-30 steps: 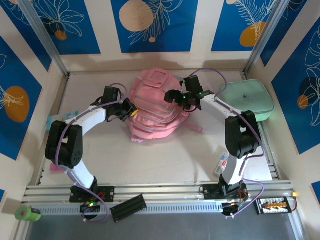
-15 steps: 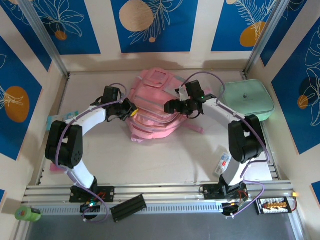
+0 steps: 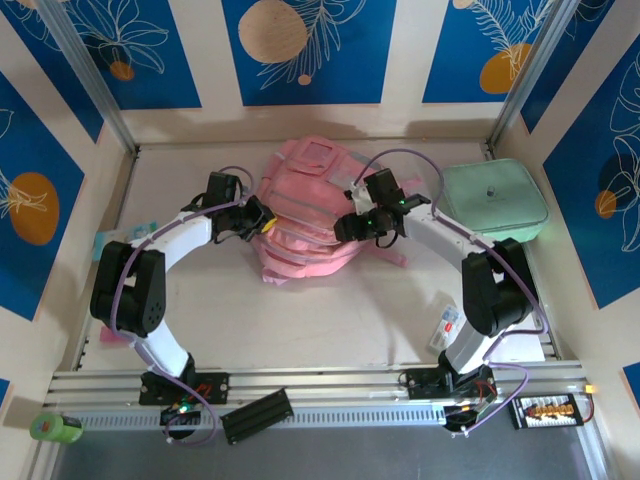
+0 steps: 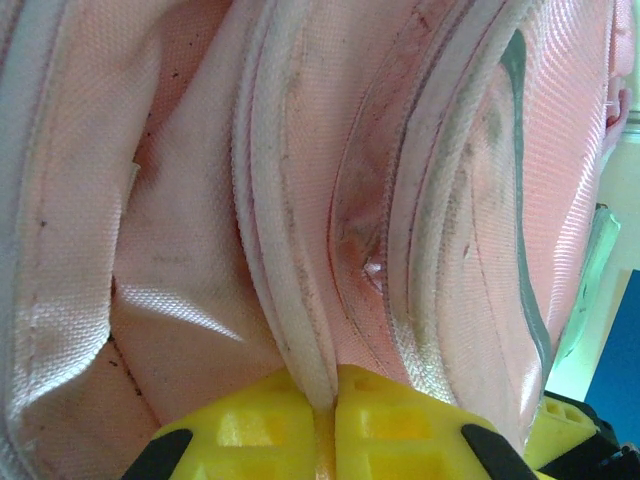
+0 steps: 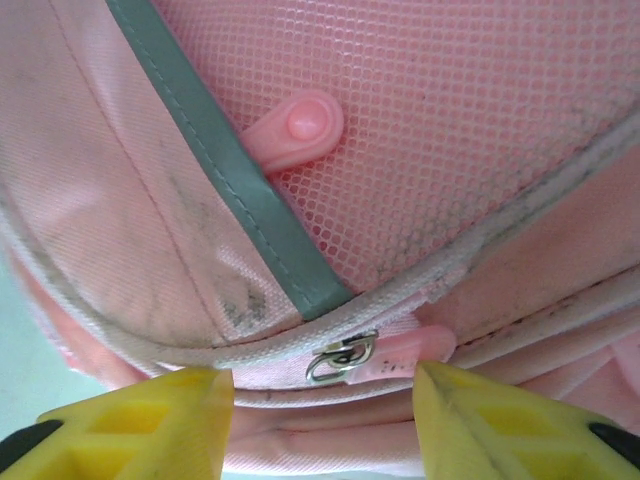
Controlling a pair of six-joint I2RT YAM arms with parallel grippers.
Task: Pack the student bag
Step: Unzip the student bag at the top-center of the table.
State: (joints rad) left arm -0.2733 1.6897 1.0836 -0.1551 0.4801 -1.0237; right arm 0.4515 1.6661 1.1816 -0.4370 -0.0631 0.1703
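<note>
my right fingers point(image 5: 150, 415) have dropped onto the student bag point(image 3: 305, 215) on the table and are narrowing around its zip pull point(image 5: 385, 352), not yet gripping. left fingers point(image 4: 400, 420) stay pinched on a seam point(image 4: 300, 300), so unzipping comes next, i judge.

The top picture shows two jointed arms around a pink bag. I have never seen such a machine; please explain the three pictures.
These are two robot arms bolted at the near edge of a table. The top picture comes from a fixed camera above; the two close pictures come from a camera on each wrist, so the yellow fingers are that arm's own. On the table lie the pink student bag and a mint-green case. The left end effector is shut, pinching a seam of the bag. The right end effector is open, a zip pull between its fingers.
</note>
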